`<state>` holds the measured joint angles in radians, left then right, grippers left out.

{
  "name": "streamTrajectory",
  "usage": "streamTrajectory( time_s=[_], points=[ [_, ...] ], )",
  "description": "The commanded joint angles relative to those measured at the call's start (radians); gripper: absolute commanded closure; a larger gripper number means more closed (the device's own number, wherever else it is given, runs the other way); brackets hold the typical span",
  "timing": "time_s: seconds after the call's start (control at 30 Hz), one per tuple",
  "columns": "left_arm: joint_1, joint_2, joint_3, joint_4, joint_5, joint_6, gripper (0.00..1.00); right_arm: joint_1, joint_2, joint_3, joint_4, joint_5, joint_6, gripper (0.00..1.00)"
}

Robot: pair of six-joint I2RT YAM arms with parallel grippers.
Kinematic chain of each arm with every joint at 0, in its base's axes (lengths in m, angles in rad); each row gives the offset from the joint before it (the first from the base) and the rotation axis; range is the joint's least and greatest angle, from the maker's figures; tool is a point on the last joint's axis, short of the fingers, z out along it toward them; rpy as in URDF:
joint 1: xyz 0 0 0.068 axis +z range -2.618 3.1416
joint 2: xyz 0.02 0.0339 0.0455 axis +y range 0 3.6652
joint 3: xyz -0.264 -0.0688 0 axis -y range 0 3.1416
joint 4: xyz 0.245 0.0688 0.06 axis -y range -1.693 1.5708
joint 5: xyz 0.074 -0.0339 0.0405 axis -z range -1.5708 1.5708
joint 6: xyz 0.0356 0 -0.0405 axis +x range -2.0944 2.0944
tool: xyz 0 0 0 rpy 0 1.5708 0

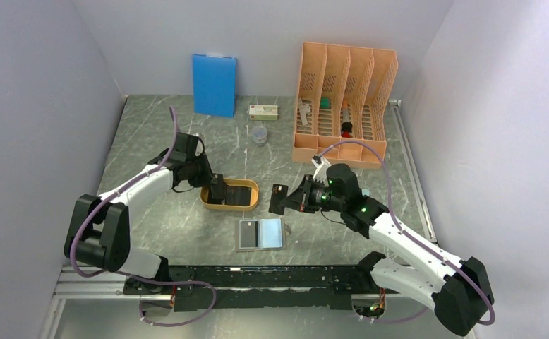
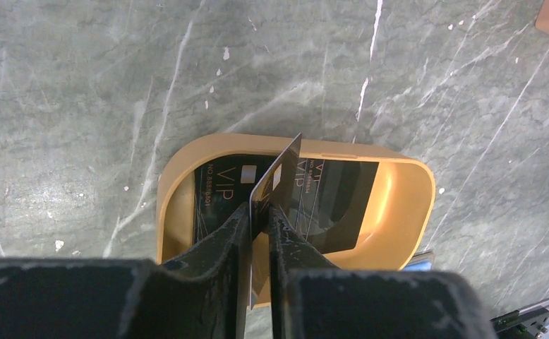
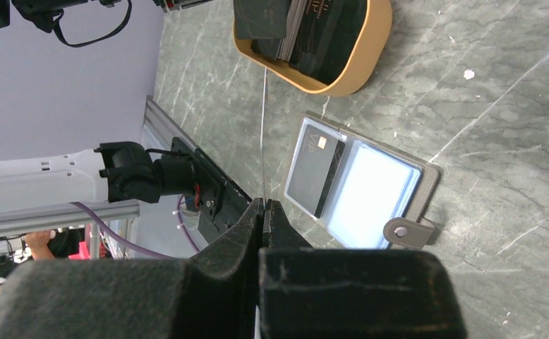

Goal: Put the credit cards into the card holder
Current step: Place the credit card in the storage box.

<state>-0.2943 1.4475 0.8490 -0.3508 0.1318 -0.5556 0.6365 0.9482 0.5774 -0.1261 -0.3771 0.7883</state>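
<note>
Right gripper (image 3: 264, 205) is clamped shut on a black card (image 1: 278, 200). It pinches the card by one end so it sticks out edge-on, up off the table (image 1: 159, 226), between the orange tray (image 2: 407, 212) and the card holder (image 3: 379, 189). The holder's lying open and flat near the front edge, with one card (image 3: 315, 173) already tucked into one side and the other pale blue side bare.

Left gripper (image 2: 260, 212) is down in the tray with a second card (image 2: 280, 168) standing on edge between its fingers, tilted over the stack (image 2: 335, 205) lying there. Honestly I can't tell if it's actually squeezing that one or just has it loosely between the jaws.

What I'd worry about: nothing's pinning the holder down. If the black card's corner catches the pocket lip instead of sliding in, the whole holder probably skates across that smooth stone top. The hold is also only on a thin end, so any sideways push could swivel the card in the jaws. Over on the left, a loose hold means the second card flops back down, or the fingers snag an extra card or shove the tray. Both arms are working pretty near each other too.
</note>
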Motion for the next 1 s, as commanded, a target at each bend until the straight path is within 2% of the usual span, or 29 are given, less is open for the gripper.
streamTrajectory(
  time_s=[0.0,0.2,0.33,0.4,0.63,0.7,0.73,0.97],
  points=[
    [0.012,-0.028,-0.008,-0.036,-0.011,0.027,0.84,-0.003,-0.022,-0.013,-0.004,0.002,-0.006,1.00],
    [0.012,-0.057,-0.027,-0.041,0.039,0.053,0.93,-0.004,-0.026,-0.014,-0.006,0.005,-0.001,1.00],
    [0.012,-0.039,-0.030,-0.057,0.046,0.071,0.92,-0.004,-0.028,-0.020,-0.004,0.006,0.003,1.00],
    [0.012,-0.047,-0.033,-0.056,0.047,0.067,0.83,-0.004,-0.028,-0.025,-0.001,0.005,0.007,1.00],
    [0.012,-0.131,0.003,-0.099,-0.012,0.063,0.42,-0.003,-0.039,-0.018,-0.028,0.013,-0.001,1.00],
    [0.012,-0.169,0.009,-0.116,-0.032,0.057,0.38,-0.004,-0.042,-0.015,-0.036,0.017,-0.006,1.00],
    [0.012,-0.196,0.008,-0.120,-0.043,0.052,0.31,-0.004,-0.043,-0.014,-0.040,0.019,-0.010,1.00],
    [-0.033,-0.444,-0.053,-0.111,-0.076,0.022,0.23,-0.003,-0.049,0.005,-0.097,0.062,-0.059,1.00]
  ],
)
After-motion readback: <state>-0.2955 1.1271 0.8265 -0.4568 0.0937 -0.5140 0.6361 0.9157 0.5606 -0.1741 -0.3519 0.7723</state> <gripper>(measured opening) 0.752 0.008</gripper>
